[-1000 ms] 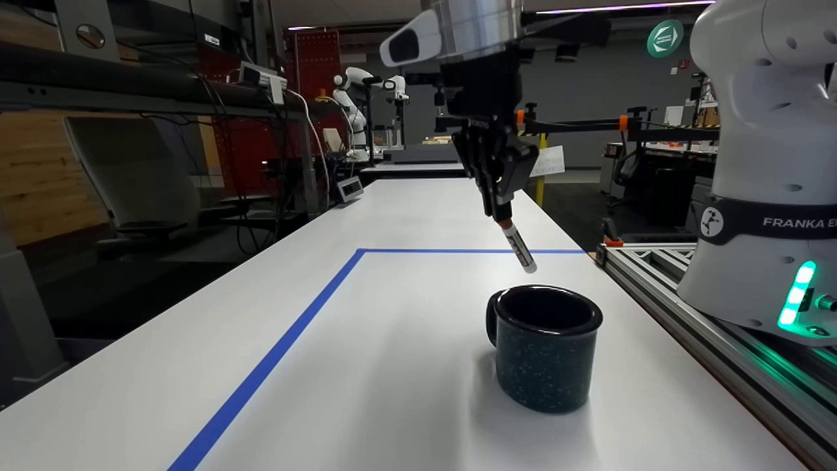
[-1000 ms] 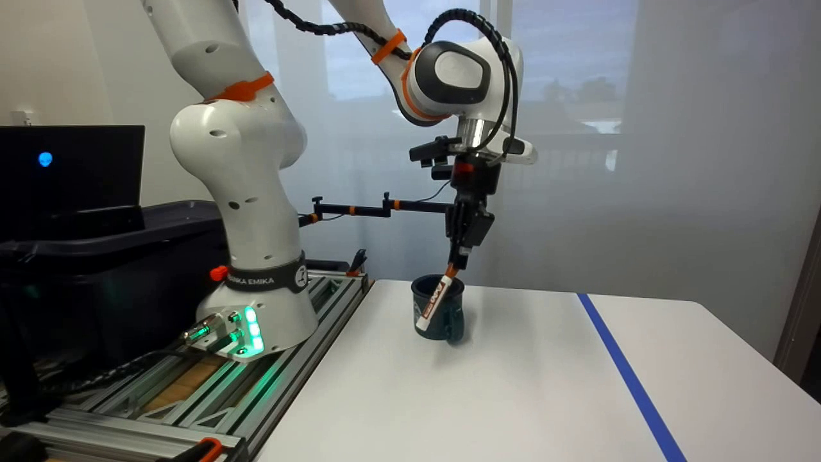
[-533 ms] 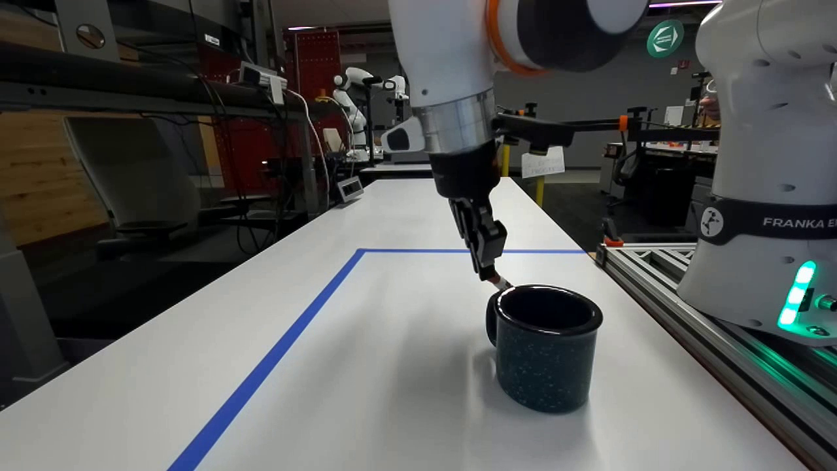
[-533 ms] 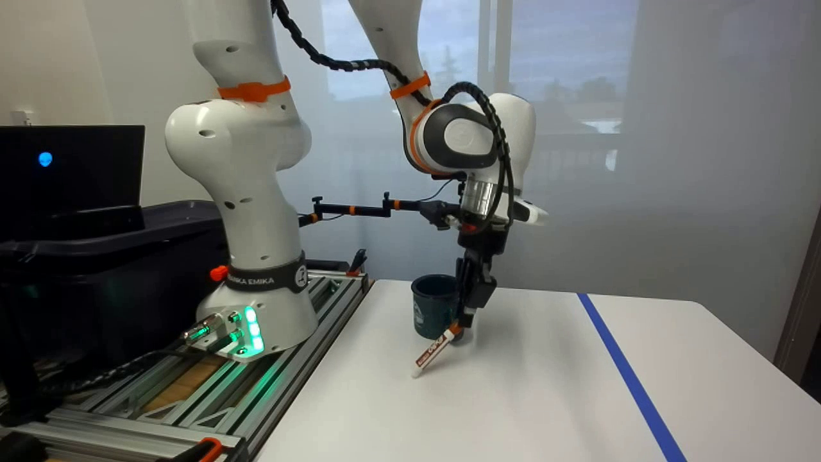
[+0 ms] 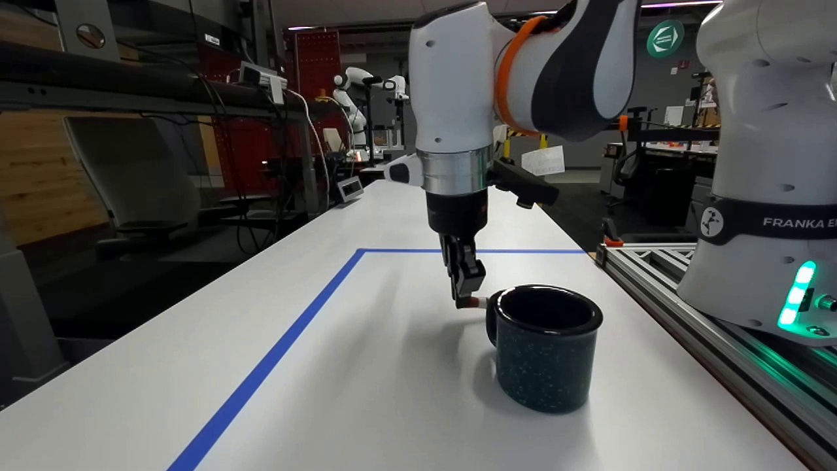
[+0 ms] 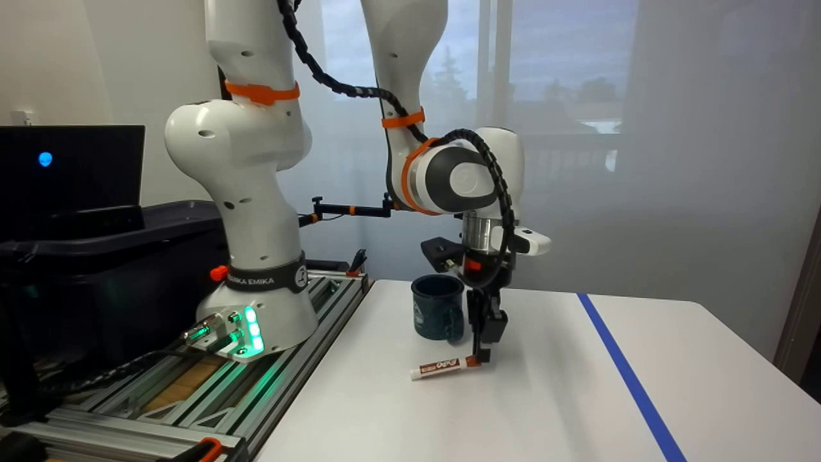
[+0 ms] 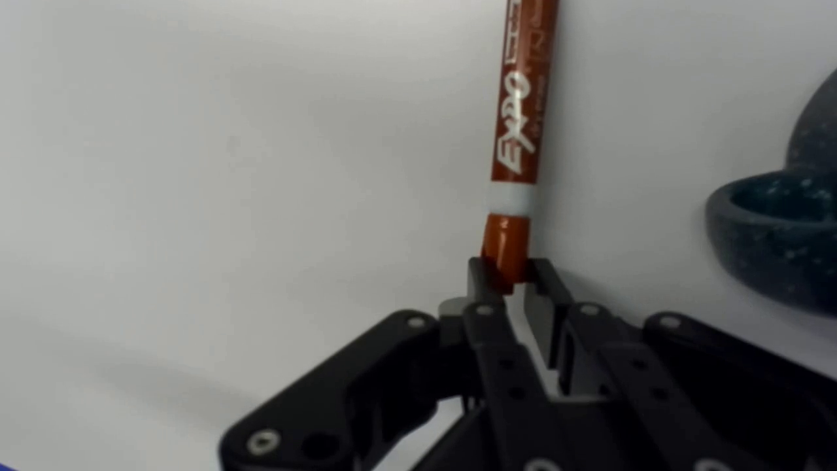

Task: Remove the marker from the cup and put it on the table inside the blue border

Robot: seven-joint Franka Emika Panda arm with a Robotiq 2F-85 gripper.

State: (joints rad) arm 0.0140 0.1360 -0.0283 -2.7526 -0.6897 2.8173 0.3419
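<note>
1. The red-brown cylindrical plastic marker [image 7: 523,124], with a white band and an orange-brown end, reads "EXPO" in white capitals in the wrist view. The lettering further along is too small to read, and the far end is cut off by the top edge.
2. The black two-fingered gripper [image 7: 513,278] is clamped on the marker's orange-brown end, with its fingers [image 7: 485,330] to either side.
3. The marker is out of the dark blue-green, speckled, glossy mug [image 5: 546,366]. It is held nearly level just beside it, low at the flat white table [image 5: 392,405], inside the blue tape border [image 5: 281,347]. Whether it touches the tabletop I cannot tell.
4. In an exterior view the mug's handle [image 5: 492,320] hides most of the marker.
5. In an exterior view a pale mark [image 6: 418,314] on the mug is too small to read. The wrist view cuts the mug off at the right.
6. On the white robot arm [image 5: 758,131], the black band [image 5: 785,222] reads "FRANKA E" before the edge cuts it; in an exterior view [image 6: 266,280] "EMIKA" is legible, the start curving away.
7. The black computer [image 6: 77,179] bears a glowing blue head-shaped logo [image 6: 45,159].
8. Writing on the white paper sheet [image 5: 543,160] is illegible.
</note>
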